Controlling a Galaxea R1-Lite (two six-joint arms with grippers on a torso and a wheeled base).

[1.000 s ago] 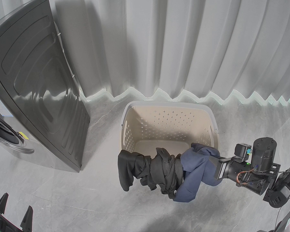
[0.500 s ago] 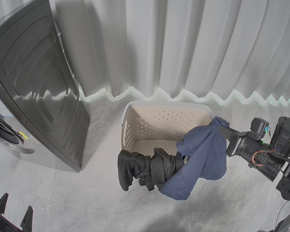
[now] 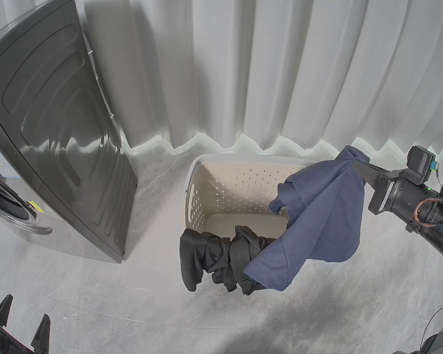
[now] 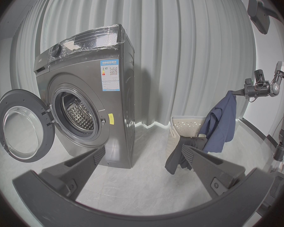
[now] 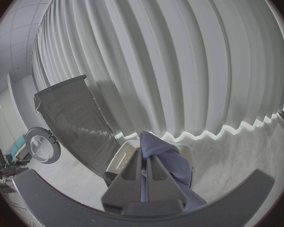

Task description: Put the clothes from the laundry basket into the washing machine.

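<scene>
Now the right gripper (image 3: 355, 163) is clamped on the top of a dark blue cloth garment (image 3: 320, 212), holding it raised at the right side of the beige perforated plastic laundry basket (image 3: 197, 183). The garment's lower end hangs beside a crumpled black garment (image 3: 216, 259) draped over the basket's near rim. The left gripper (image 3: 25, 308) hangs low with its fingers apart, near the grey front-loading washing machine (image 3: 49, 124), whose round door (image 4: 23, 125) stands open.

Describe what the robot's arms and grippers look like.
The left gripper and right gripper are dark grey with tapered, wedge-shaped fingers. The right arm is a black cylinder with orange wires, a white label, a green light and a boxy module on top.
</scene>
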